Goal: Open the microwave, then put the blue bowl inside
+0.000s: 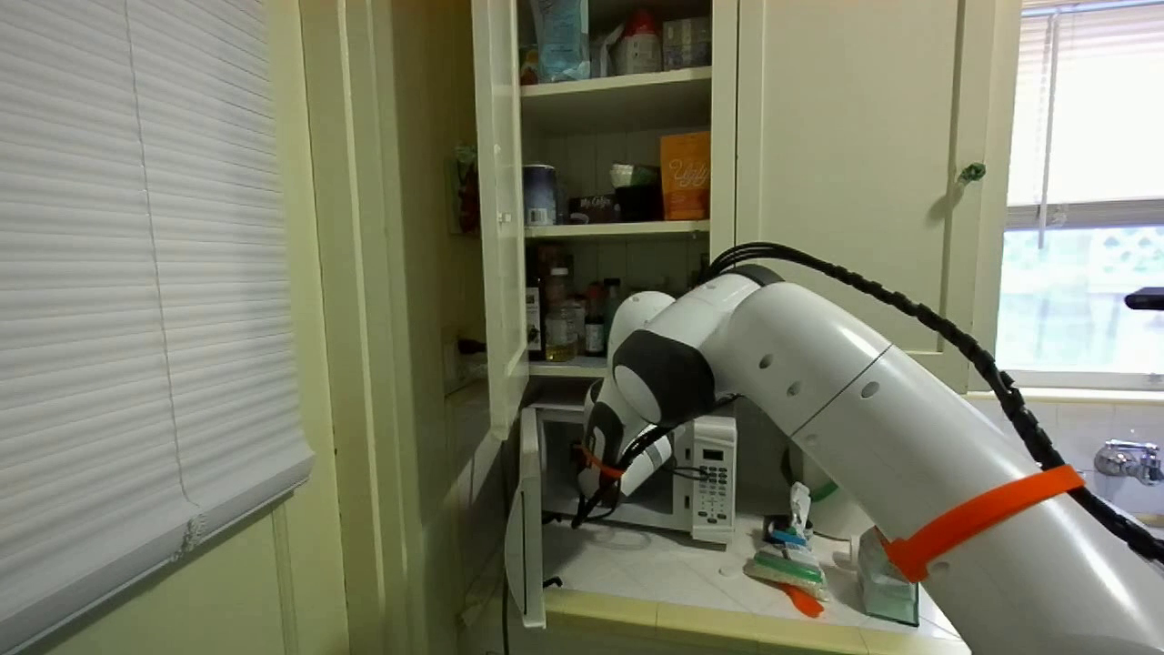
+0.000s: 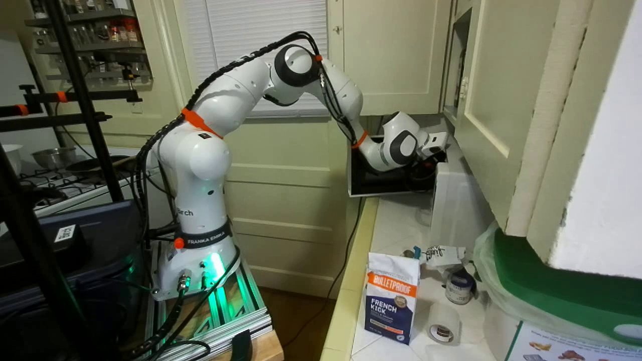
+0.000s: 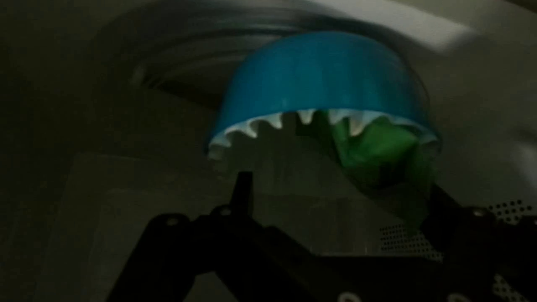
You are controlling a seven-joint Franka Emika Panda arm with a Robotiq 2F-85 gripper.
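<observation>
The white microwave (image 1: 714,478) stands on the counter, and its side also shows in an exterior view (image 2: 459,205). Its door (image 1: 527,518) stands wide open. In the wrist view, dark and with the turntable at the top, the blue bowl (image 3: 323,75) is inside the microwave, by the turntable (image 3: 188,54); white tooth-like points line its rim. A green thing (image 3: 373,147) shows at the rim; whether it is in or behind the bowl I cannot tell. My gripper (image 3: 337,199) is open, its fingers wide apart and off the bowl. Both exterior views hide the fingertips and bowl.
An open cabinet door (image 1: 498,227) hangs above the microwave door. Bags (image 1: 787,564) lie on the counter (image 1: 591,573) beside the microwave. A coffee bag (image 2: 391,301), a white roll (image 2: 444,323) and a green-lidded bin (image 2: 567,281) stand nearer that camera.
</observation>
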